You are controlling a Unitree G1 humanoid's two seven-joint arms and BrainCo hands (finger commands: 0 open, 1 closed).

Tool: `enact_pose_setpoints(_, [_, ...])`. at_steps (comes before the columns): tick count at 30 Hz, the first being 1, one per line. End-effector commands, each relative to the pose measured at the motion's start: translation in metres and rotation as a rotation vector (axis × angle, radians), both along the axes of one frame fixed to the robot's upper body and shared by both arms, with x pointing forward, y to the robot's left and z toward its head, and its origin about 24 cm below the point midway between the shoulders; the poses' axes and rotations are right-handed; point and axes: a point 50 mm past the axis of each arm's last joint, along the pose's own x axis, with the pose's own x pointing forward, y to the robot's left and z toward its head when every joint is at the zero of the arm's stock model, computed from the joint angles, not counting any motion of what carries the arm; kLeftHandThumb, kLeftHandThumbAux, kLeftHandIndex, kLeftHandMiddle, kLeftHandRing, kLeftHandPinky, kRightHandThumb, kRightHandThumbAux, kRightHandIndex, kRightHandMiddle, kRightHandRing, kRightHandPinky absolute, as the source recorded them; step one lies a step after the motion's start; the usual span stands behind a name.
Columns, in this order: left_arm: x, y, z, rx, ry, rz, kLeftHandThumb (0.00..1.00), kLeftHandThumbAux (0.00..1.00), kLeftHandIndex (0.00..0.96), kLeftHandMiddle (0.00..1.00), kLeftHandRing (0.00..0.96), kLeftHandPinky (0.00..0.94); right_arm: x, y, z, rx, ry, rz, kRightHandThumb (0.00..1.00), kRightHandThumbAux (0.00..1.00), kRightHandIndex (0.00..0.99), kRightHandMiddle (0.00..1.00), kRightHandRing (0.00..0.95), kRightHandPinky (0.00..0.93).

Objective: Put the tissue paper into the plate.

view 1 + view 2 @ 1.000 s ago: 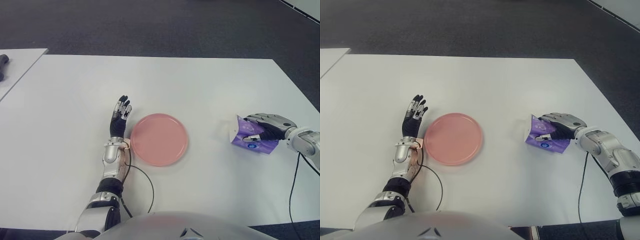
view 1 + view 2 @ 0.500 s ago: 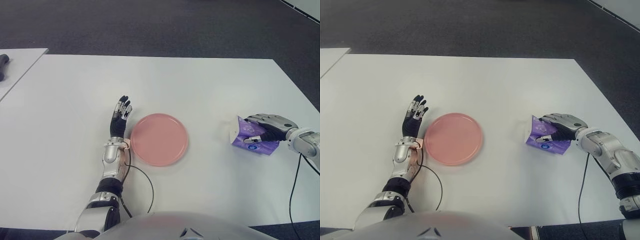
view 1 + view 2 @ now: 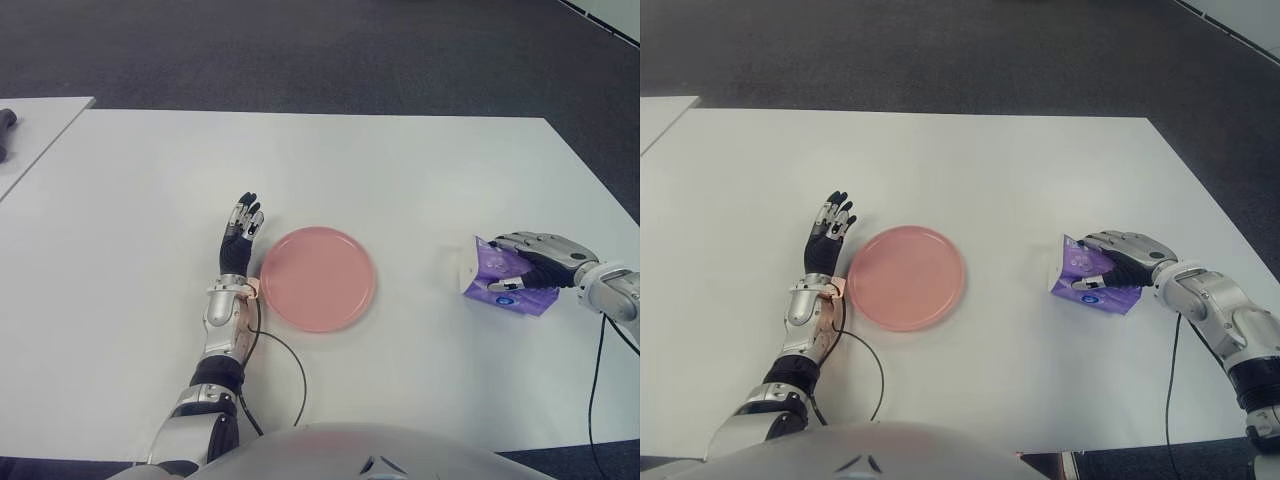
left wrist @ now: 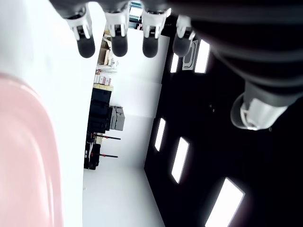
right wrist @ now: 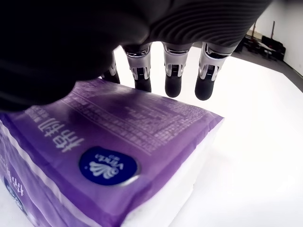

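Observation:
The tissue paper is a purple pack (image 3: 488,273) with a white end, lying on the white table (image 3: 400,180) at the right. My right hand (image 3: 533,256) covers it from the right. The fingers (image 5: 173,71) reach over its top to the far edge and the thumb presses its near side. The pink plate (image 3: 318,278) sits empty at the table's middle, well left of the pack. My left hand (image 3: 240,228) shows just left of the plate, fingers (image 4: 118,40) straight and holding nothing, with the plate's rim (image 4: 28,156) close by.
A black cable (image 3: 292,368) curves on the table from my left forearm, below the plate. Another cable (image 3: 590,380) hangs from my right wrist. A second white table (image 3: 35,125) with a dark object (image 3: 5,128) stands at the far left. Dark carpet lies beyond.
My right hand has drawn slightly right and toward me, and the tissue pack has shifted a little with it. The left hand and plate have not moved.

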Motion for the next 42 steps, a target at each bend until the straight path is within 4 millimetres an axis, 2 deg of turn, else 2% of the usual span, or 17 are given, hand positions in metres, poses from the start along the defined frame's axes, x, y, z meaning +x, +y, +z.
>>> enact_pose_setpoints(1, [-0.005,0.003,-0.006,0.008,0.025,0.008,0.029,0.434,0.0,0.0,0.0,0.0,-0.009,0.002,-0.024,0.037,0.021,-0.018,0.346,0.166,0.0,0.0,0.0,0.0])
enact_pose_setpoints(3, [-0.006,0.003,-0.006,0.011,0.027,0.01,0.027,0.434,0.0,0.0,0.0,0.0,-0.01,0.006,-0.048,0.048,-0.038,-0.03,0.338,0.17,0.0,0.0,0.0,0.0])
enact_pose_setpoints(5, [-0.006,0.003,-0.006,0.014,0.029,0.011,0.026,0.433,0.0,0.0,0.0,0.0,-0.01,0.009,-0.062,0.043,-0.08,-0.029,0.334,0.174,0.0,0.0,0.0,0.0])
enact_pose_setpoints(8, [-0.006,0.003,-0.006,0.015,0.032,0.014,0.024,0.433,0.0,0.0,0.0,0.0,-0.014,0.01,-0.07,-0.002,-0.222,0.013,0.319,0.189,0.0,0.0,0.0,0.0])
enact_pose_setpoints(12, [-0.006,0.003,-0.006,0.013,0.031,0.012,0.022,0.432,0.0,0.0,0.0,0.0,-0.015,0.017,-0.066,-0.044,-0.401,0.08,0.313,0.224,0.0,0.0,0.0,0.0])
enact_pose_setpoints(17, [-0.006,0.003,-0.006,0.011,0.031,0.009,0.023,0.428,0.0,0.0,0.0,0.0,-0.015,0.036,-0.063,-0.052,-0.471,0.079,0.324,0.247,0.0,0.0,0.0,0.0])
enact_pose_setpoints(20, [-0.007,0.003,-0.006,0.014,0.036,0.014,0.023,0.427,0.0,0.0,0.0,0.0,-0.018,0.043,-0.064,-0.046,-0.51,0.009,0.32,0.256,0.0,0.0,0.0,0.0])
enact_pose_setpoints(29, [-0.007,0.003,-0.006,0.022,0.038,0.018,0.025,0.434,0.0,0.0,0.0,0.0,-0.037,0.056,-0.052,0.006,-0.559,-0.1,0.315,0.27,0.0,0.0,0.0,0.0])
enact_pose_setpoints(33, [-0.008,0.003,-0.006,0.025,0.036,0.019,0.027,0.439,0.0,0.0,0.0,0.0,-0.032,0.056,-0.054,0.011,-0.551,-0.127,0.328,0.274,0.0,0.0,0.0,0.0])
enact_pose_setpoints(42, [-0.009,0.003,-0.006,0.016,0.038,0.016,0.03,0.446,0.0,0.0,0.0,0.0,-0.035,0.062,-0.055,0.038,-0.522,-0.152,0.343,0.287,0.0,0.0,0.0,0.0])
